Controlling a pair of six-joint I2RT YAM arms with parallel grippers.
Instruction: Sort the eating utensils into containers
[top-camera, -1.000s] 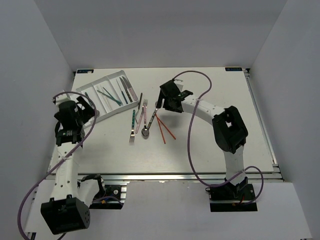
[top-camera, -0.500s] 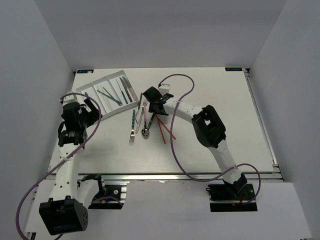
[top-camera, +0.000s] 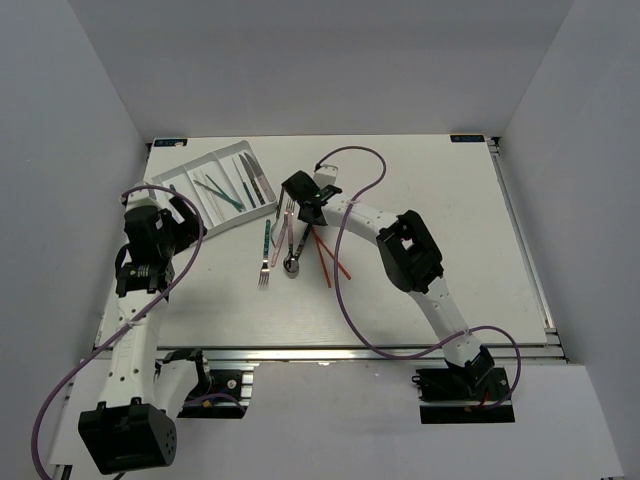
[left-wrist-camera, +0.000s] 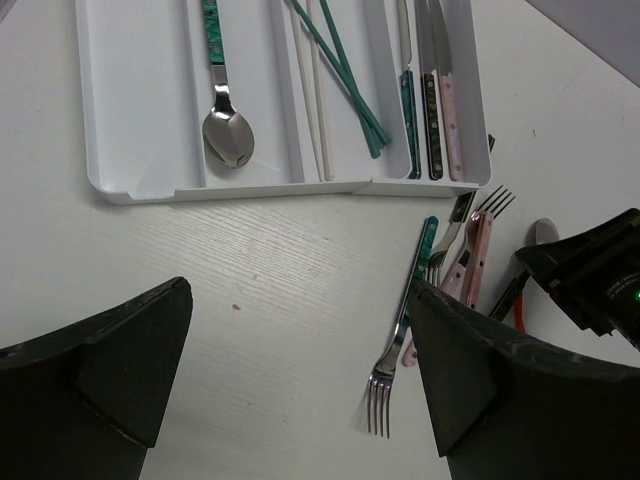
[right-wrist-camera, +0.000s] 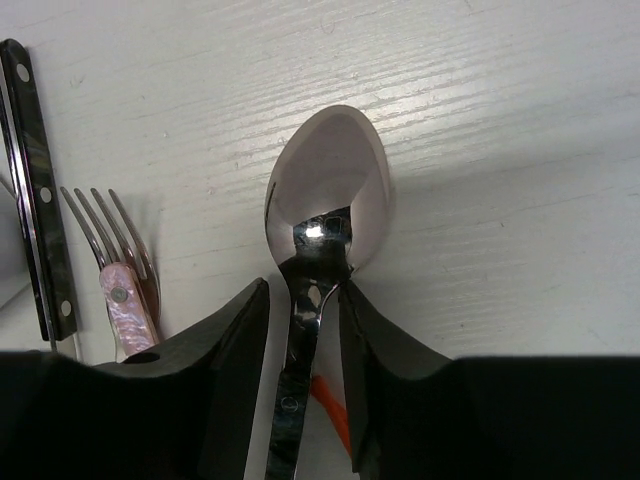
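Right wrist view: I am logging a spoon (right-wrist-camera: 325, 190) lying on the table (right-wrist-camera: 500, 100), pink fork (right-wrist-camera: 125, 290) at its 9 o'clock. I am judging it stiff, light and slick, the narrow neck being the best hold. Right end effector (right-wrist-camera: 300, 305) is straddling that neck; whether it is clamped, I cannot tell.

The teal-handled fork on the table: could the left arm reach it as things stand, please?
Probably yes. The left gripper is open above bare table, and the teal-handled fork lies uncovered; its neck crowds the pink fork.
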